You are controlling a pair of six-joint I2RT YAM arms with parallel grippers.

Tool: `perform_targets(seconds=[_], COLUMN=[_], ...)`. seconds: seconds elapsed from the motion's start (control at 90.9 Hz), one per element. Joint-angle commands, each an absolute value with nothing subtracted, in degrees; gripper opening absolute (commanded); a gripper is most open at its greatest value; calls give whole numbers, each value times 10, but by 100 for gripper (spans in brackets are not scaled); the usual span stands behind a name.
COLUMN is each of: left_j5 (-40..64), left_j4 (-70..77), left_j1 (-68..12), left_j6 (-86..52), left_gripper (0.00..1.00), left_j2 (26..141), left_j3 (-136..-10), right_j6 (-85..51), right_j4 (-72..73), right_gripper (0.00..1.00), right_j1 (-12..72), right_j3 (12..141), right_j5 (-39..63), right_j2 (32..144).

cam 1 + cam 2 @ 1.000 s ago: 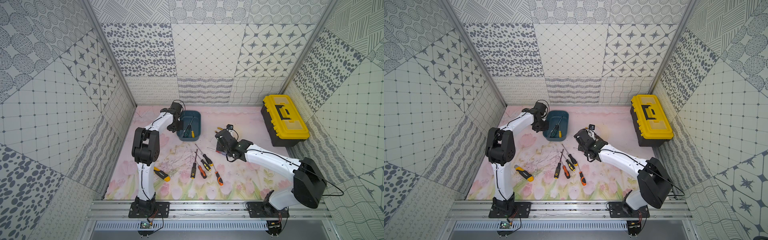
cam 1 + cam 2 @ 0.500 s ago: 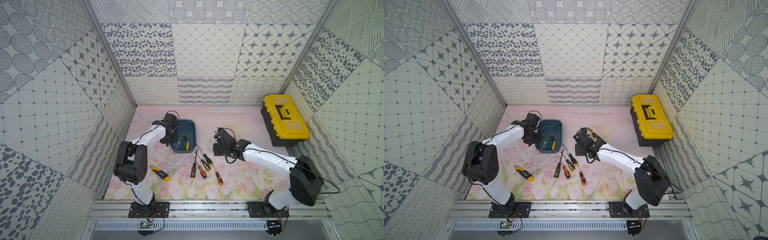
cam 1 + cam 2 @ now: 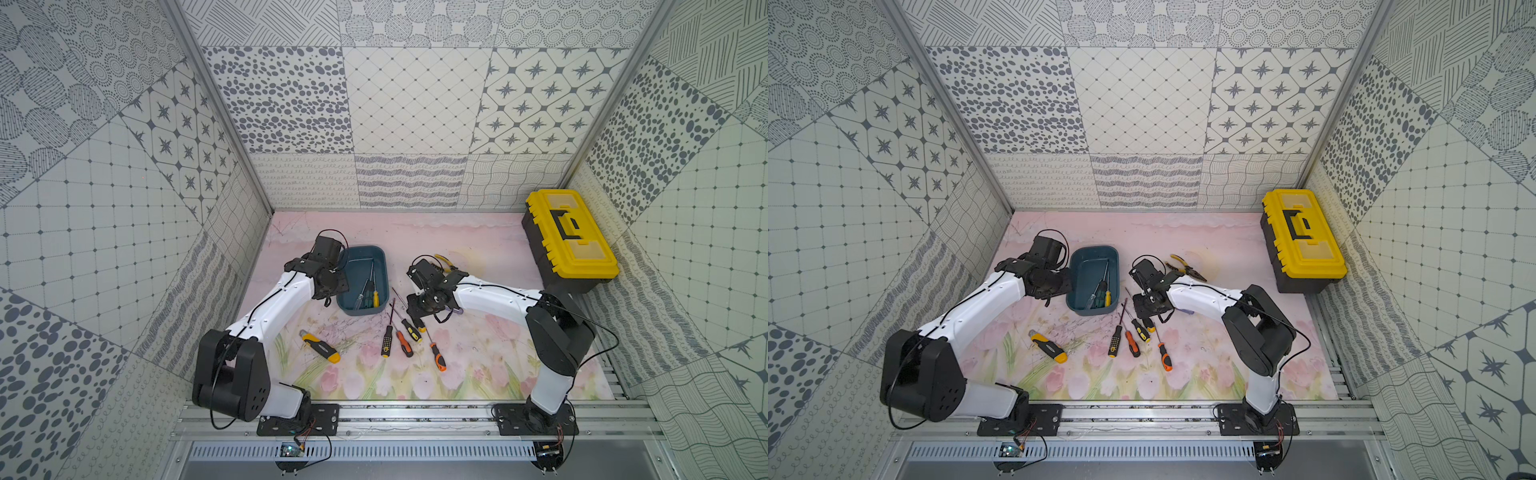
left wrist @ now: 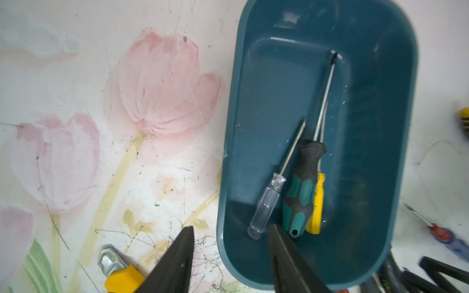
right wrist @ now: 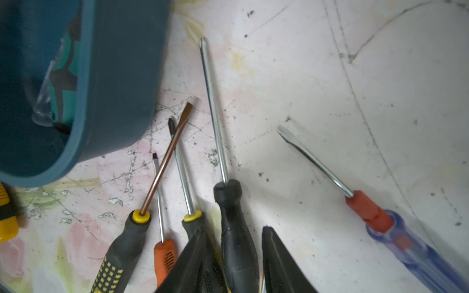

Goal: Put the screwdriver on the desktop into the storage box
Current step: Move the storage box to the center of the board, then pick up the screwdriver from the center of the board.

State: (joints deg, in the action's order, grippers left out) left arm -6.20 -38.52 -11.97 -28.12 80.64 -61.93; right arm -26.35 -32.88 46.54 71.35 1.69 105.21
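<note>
The right gripper (image 5: 234,228) is down on the tabletop (image 3: 478,353) among a loose row of screwdrivers, its jaws spread to either side of the handle of the black-handled screwdriver (image 5: 229,200). A thin gap shows on one side, so the tool is flanked rather than pinched. It lies flat on the tabletop, its long shaft pointing past the corner of the storage box (image 5: 121,76). Just beside it lie a dotted yellow-and-black screwdriver (image 5: 119,253) with a coppery shaft, a small orange screwdriver (image 5: 165,253) and a yellow-collared screwdriver (image 5: 192,218), their shafts crossing. A blue-handled screwdriver (image 5: 411,246) lies apart on the other side. The left gripper (image 4: 231,226) is spread too and holds nothing: one finger (image 4: 177,261) is over the tabletop, the other over the inside of the box, with the wall between them. In the box a clear-handled screwdriver (image 4: 266,205), a teal-and-black screwdriver (image 4: 299,197) and a yellow-handled screwdriver (image 4: 317,203) lie side by side. In both top views the box sits between the two arms, and a yellow toolbox (image 3: 569,237) stands well apart on the right arm's side.
</note>
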Motion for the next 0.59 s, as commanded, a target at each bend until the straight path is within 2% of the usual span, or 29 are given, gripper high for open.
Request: perform_targets(seconds=[0.0, 0.297, 0.583], left_j5=[-10, 16, 10], left_j4=[-388, -377, -372], left_j1=[-119, -118, -119], left_j6=[-373, -423, -431], left_gripper=[52, 52, 52], left_j2=[750, 679, 667], left_j3=[-596, -532, -526], right_j6=[-258, -249, -258], right_j4=[-345, -386, -411], right_gripper=[38, 29, 18], right_j1=[472, 480, 493], right_j3=[743, 775, 800], right_j5=[7, -29, -72], right_j2=[1079, 1129, 1152])
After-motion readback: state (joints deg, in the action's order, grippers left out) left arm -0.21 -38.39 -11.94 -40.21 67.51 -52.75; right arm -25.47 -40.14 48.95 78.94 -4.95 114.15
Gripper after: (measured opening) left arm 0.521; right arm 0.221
